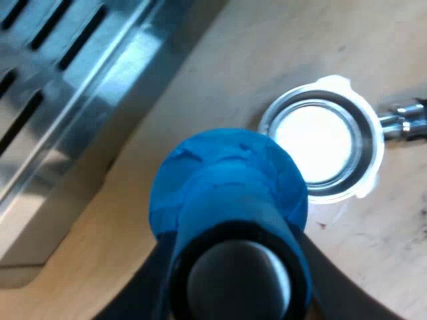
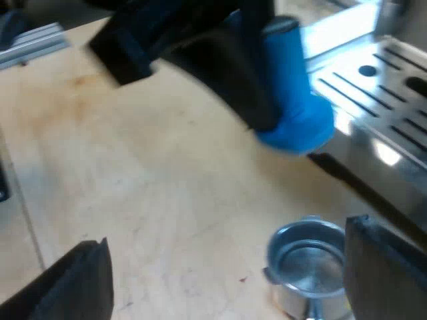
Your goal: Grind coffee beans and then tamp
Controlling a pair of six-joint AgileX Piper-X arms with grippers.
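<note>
My left gripper (image 1: 237,283) pinches the blue flared tamper (image 1: 227,180) below its black knob, above the pale wooden table (image 1: 200,80), just beside the round metal holder (image 1: 320,143) and near the slotted steel drip tray (image 1: 60,87). The right wrist view shows bare metal inside the holder, glare-white from the left. My right gripper (image 2: 228,240) is near it, its 2 fingers spread wide.

L claw (image 1: 235,270) clamped; R claw (image 2: 230,275) spread.

Bright light. Holder (image 1: 319,143) basket blown out white; glare on drip tray (image 2: 390,133); tamper (image 1: 227,187) evenly lit.
</note>
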